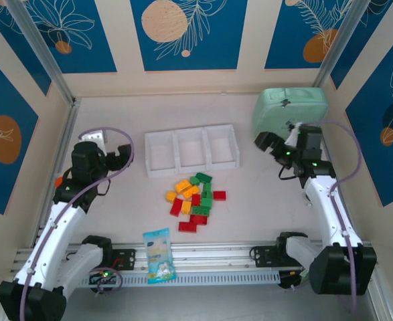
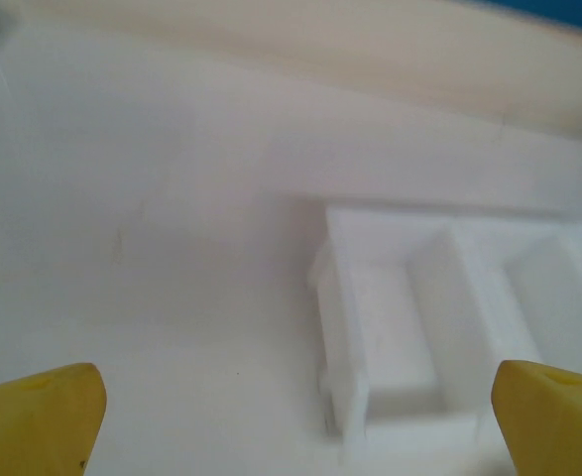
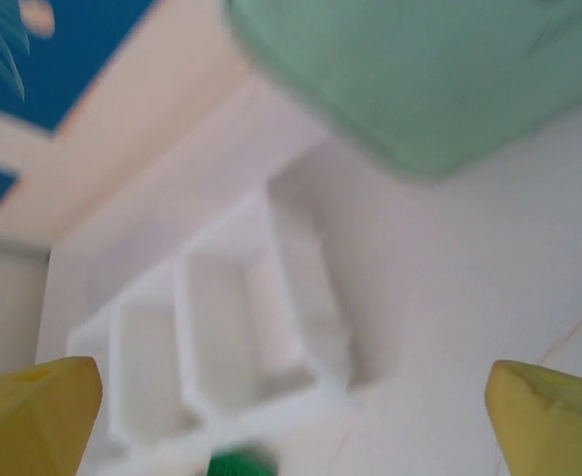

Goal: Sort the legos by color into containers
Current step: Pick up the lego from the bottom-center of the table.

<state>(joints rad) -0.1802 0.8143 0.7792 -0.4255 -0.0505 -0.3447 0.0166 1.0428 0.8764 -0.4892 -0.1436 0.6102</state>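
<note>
The legos lie piled on the table, just in front of the white tray and outside its compartments. Left gripper and right gripper: jaws wide apart, gripping nothing. The blurred green patch is probably one brick.

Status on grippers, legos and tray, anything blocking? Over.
Left gripper and right gripper: jaws wide open, empty. Legos heaped in front of tray, none sorted. Mint-green case beside right gripper, snack packet at near edge; neither blocks the tray.
</note>
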